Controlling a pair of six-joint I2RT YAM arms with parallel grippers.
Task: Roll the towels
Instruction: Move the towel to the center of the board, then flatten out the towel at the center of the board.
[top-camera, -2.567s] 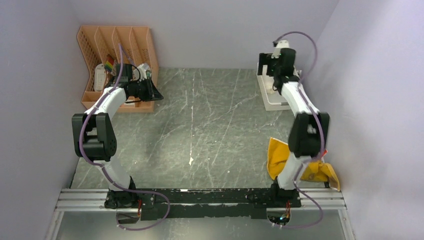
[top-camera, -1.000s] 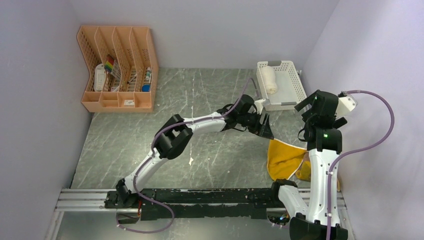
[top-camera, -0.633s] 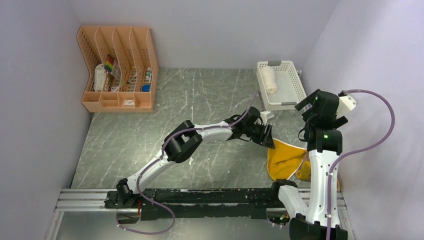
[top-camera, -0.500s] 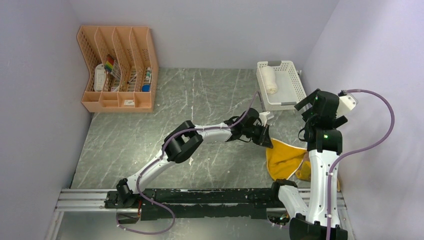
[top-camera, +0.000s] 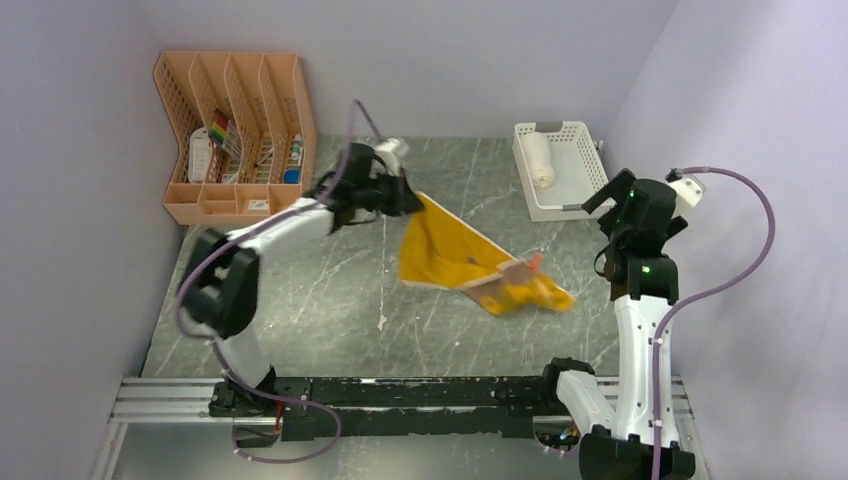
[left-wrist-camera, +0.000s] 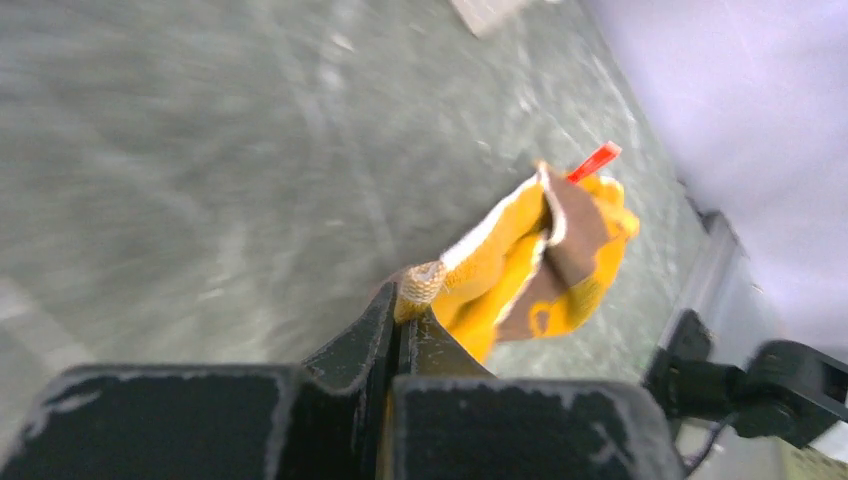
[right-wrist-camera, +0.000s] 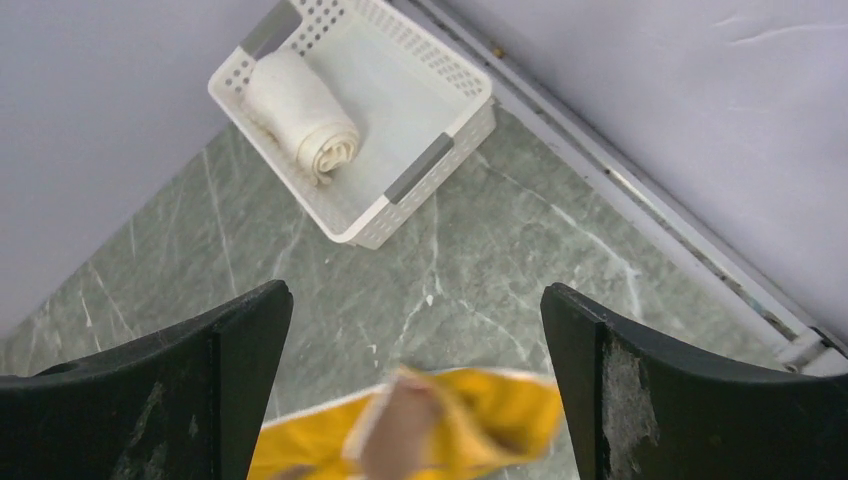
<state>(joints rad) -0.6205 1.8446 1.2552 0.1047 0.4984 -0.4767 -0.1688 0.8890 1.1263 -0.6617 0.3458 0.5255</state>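
Observation:
My left gripper (top-camera: 408, 196) is shut on a corner of the mustard-yellow towel (top-camera: 455, 255) and holds it stretched across the table's middle; in the left wrist view the gripper (left-wrist-camera: 412, 318) pinches its cream-trimmed corner and the towel (left-wrist-camera: 520, 270) trails away, blurred. A brown patch with cream trim (top-camera: 503, 276) lies in the towel's far end. My right gripper (top-camera: 600, 196) is open and empty, raised at the right; its wrist view (right-wrist-camera: 415, 390) shows the yellow towel (right-wrist-camera: 480, 425) below. A rolled cream-white towel (top-camera: 540, 160) lies in the white basket (top-camera: 585, 170), also seen from the right wrist (right-wrist-camera: 300, 115).
An orange file organizer (top-camera: 235, 135) with small items stands at the back left corner. The white mesh basket (right-wrist-camera: 440, 150) sits at the back right by the wall. A metal rail (top-camera: 400, 395) runs along the near edge.
My left gripper took hold of the yellow towel near the right arm and has pulled it left and back to the table's middle. The right gripper stayed raised and open.

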